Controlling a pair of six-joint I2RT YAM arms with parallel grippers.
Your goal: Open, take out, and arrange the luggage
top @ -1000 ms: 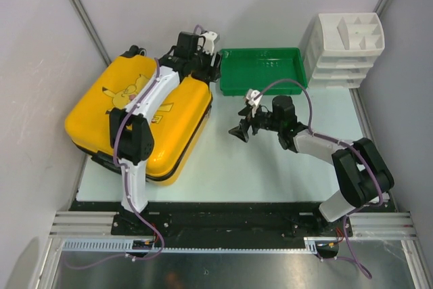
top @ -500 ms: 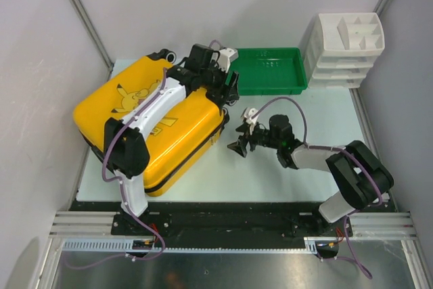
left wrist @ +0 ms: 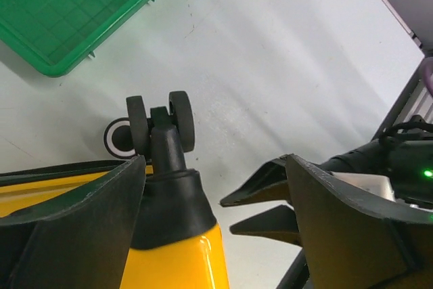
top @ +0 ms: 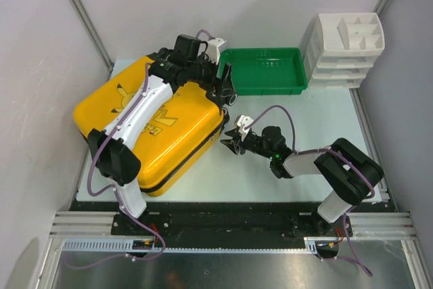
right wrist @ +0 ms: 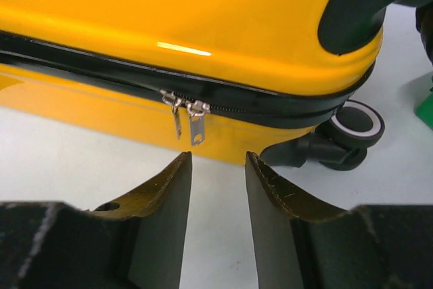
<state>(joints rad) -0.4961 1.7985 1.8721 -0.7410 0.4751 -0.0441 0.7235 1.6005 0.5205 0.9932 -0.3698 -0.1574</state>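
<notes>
The luggage [top: 152, 123] is a yellow suitcase with a cartoon print, lying flat and zipped shut on the left of the table. My left gripper [top: 226, 89] is open at its far right corner. In the left wrist view the black wheel mount [left wrist: 166, 201] sits between the fingers [left wrist: 67, 228], close to the left one, with the twin wheels [left wrist: 160, 123] beyond. My right gripper [top: 230, 141] is low at the suitcase's right edge. Its jaws [right wrist: 218, 156] stand partly open and empty, just below the two silver zipper pulls [right wrist: 189, 118].
A green tray [top: 264, 70] lies behind the left gripper, close to the suitcase's corner. A white compartmented organizer [top: 346, 45] stands at the back right. Grey walls close in the table on the left and back. A black wheel [right wrist: 352, 133] rests on the table right of the zipper pulls.
The suitcase swung to the right with the left gripper at its far corner. The right gripper moved left to the zipper edge and narrowed its jaws.
</notes>
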